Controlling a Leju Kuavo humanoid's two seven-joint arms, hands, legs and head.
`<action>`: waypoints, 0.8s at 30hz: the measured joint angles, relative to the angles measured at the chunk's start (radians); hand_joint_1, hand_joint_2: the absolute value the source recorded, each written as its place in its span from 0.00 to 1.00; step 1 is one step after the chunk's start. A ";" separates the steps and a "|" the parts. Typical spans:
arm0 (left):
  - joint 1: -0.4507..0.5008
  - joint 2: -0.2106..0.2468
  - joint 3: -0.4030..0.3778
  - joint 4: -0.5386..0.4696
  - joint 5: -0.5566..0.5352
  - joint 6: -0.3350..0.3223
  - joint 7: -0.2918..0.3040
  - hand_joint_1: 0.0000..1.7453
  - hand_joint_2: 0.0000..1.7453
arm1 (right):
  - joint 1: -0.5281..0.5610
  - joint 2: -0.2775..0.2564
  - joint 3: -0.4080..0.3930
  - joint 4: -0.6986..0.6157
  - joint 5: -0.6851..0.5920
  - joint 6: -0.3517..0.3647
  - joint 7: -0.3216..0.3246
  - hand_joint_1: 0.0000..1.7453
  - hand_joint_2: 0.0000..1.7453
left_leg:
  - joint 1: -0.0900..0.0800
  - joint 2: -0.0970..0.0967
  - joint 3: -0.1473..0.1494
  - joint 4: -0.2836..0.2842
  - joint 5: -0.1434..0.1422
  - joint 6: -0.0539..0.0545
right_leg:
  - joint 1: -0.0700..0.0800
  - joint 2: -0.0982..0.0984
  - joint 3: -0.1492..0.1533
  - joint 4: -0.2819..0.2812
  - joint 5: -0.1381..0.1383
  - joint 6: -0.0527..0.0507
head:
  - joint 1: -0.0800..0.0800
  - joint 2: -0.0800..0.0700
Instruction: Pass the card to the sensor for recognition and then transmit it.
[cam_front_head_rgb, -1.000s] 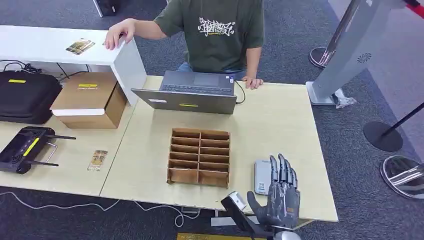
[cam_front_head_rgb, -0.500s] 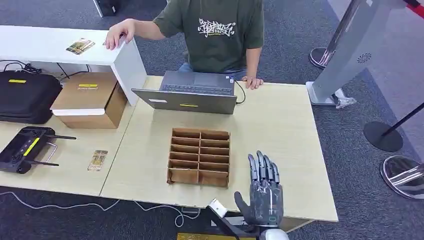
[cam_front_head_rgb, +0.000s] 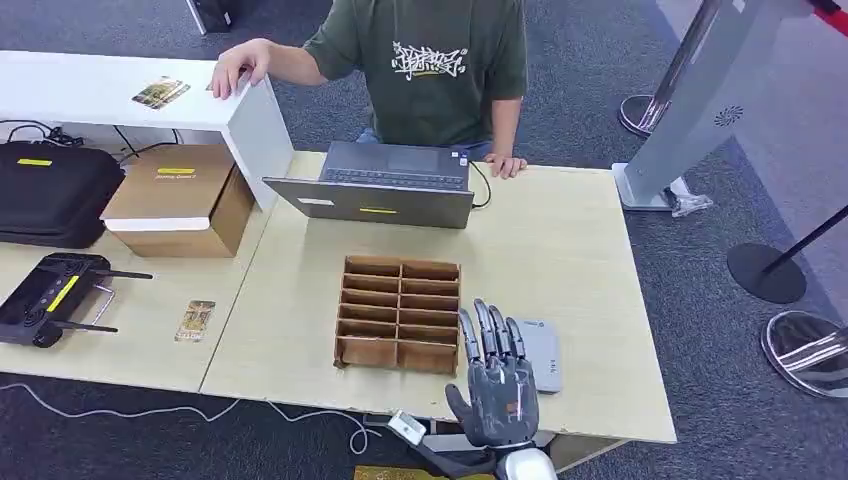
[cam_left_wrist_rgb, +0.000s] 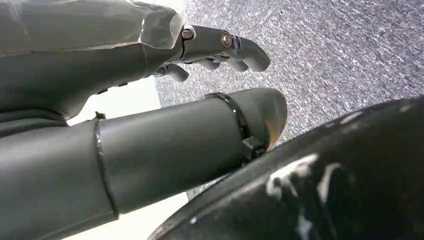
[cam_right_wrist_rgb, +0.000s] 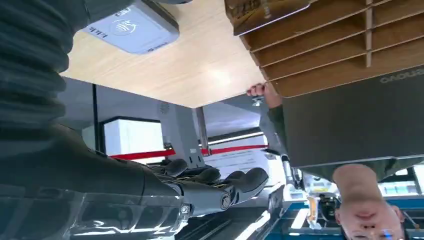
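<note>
**Q:** Where's my right hand?

**Me:** I see the right hand (cam_front_head_rgb: 496, 385) raised over the near edge of the wooden table (cam_front_head_rgb: 560, 250), fingers straight and spread, nothing in it. It stands between the cardboard slot organizer (cam_front_head_rgb: 399, 313) and the grey card sensor (cam_front_head_rgb: 540, 352), partly covering the sensor.

**Q:** And the card?

**Me:** One card (cam_front_head_rgb: 195, 321) lies flat on the left table, beside the black controller (cam_front_head_rgb: 50, 298), well apart from the sensor. Another card (cam_front_head_rgb: 160, 93) sits on the white shelf.

**Q:** Left hand?

**Me:** The left hand (cam_left_wrist_rgb: 150, 90) hangs over grey carpet, fingers loosely curled, holding nothing. A person sits behind the laptop (cam_front_head_rgb: 385, 185).
</note>
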 joint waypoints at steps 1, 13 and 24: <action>0.000 0.000 0.002 0.000 0.000 0.000 -0.002 0.00 0.00 | -0.005 0.000 0.003 0.005 0.000 -0.001 -0.007 0.00 1.00 | 0.000 0.000 0.000 0.000 0.000 0.000 | 0.000 0.000 0.000 0.000 0.000 0.000 | 0.000 0.000; -0.001 0.000 0.008 0.000 0.000 0.003 -0.006 0.00 0.00 | -0.072 0.018 0.030 0.061 -0.003 -0.006 -0.081 0.00 1.00 | 0.000 0.000 0.000 0.000 0.000 0.000 | 0.000 0.000 0.000 0.000 0.000 0.000 | 0.000 0.000; -0.002 0.000 0.000 0.000 0.000 0.016 -0.008 0.00 0.00 | -0.142 0.052 0.047 0.110 -0.010 -0.004 -0.094 0.00 1.00 | 0.000 0.000 0.000 0.000 0.000 0.000 | 0.000 0.000 0.000 0.000 0.000 0.000 | 0.000 0.000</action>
